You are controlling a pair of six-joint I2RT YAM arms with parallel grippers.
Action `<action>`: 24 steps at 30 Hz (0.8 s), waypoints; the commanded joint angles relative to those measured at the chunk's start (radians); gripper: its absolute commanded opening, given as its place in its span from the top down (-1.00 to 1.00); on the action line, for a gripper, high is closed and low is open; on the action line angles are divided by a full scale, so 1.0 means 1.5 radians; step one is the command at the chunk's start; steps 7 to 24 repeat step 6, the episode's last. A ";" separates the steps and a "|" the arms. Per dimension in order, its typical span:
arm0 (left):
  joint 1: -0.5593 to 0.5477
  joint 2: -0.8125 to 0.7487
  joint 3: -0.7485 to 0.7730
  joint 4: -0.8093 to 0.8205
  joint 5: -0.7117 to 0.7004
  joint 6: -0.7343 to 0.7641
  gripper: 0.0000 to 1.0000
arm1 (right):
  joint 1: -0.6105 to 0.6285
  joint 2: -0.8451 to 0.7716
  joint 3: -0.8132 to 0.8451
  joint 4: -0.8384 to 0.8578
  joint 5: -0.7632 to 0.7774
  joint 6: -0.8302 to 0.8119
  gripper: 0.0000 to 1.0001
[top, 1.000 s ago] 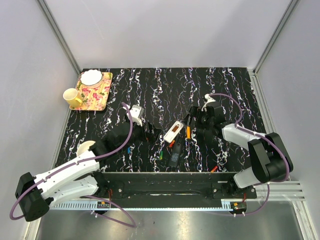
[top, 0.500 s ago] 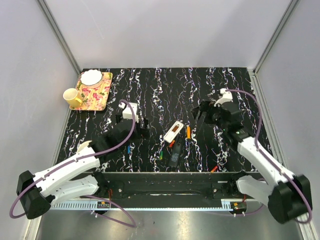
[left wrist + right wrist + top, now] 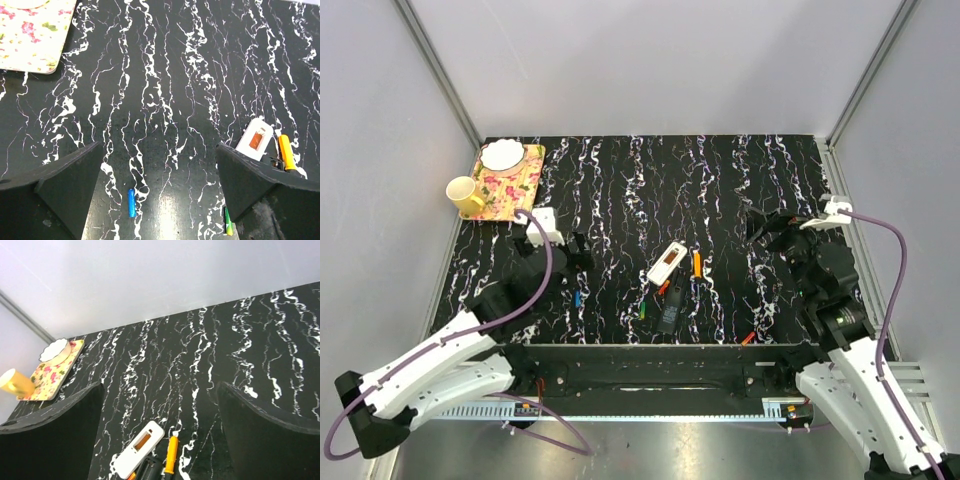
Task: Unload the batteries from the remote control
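A white remote (image 3: 667,262) lies mid-table with its back open; the slot looks orange-brown inside. A black remote (image 3: 670,308) lies just in front of it. Loose batteries lie on the table: a blue one (image 3: 578,298), a green one (image 3: 643,311) and a red one (image 3: 748,338). My left gripper (image 3: 575,250) is open and empty, left of the remotes. My right gripper (image 3: 765,228) is open and empty, to their right. The left wrist view shows the blue battery (image 3: 131,202) between my fingers (image 3: 55,195). The right wrist view shows the white remote (image 3: 137,449) and an orange-handled tool (image 3: 171,455).
A floral tray (image 3: 508,182) with a white bowl (image 3: 502,154) sits at the back left corner, with a yellow cup (image 3: 466,195) beside it. Grey walls close the table on three sides.
Both arms have drawn back from the remotes. The left gripper moved left, the right gripper moved right and away from the orange-handled tool. The remotes and batteries have not moved.
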 commanded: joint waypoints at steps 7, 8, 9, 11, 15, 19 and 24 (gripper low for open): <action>0.000 -0.104 -0.034 0.125 -0.010 0.120 -0.97 | -0.002 -0.022 -0.044 0.022 0.100 -0.079 -1.00; 0.000 -0.104 -0.034 0.125 -0.010 0.120 -0.97 | -0.002 -0.022 -0.044 0.022 0.100 -0.079 -1.00; 0.000 -0.104 -0.034 0.125 -0.010 0.120 -0.97 | -0.002 -0.022 -0.044 0.022 0.100 -0.079 -1.00; 0.000 -0.104 -0.034 0.125 -0.010 0.120 -0.97 | -0.002 -0.022 -0.044 0.022 0.100 -0.079 -1.00; 0.000 -0.104 -0.034 0.125 -0.010 0.120 -0.97 | -0.002 -0.022 -0.044 0.022 0.100 -0.079 -1.00; 0.000 -0.104 -0.034 0.125 -0.010 0.120 -0.97 | -0.002 -0.022 -0.044 0.022 0.100 -0.079 -1.00; 0.000 -0.104 -0.034 0.125 -0.010 0.120 -0.97 | -0.002 -0.022 -0.044 0.022 0.100 -0.079 -1.00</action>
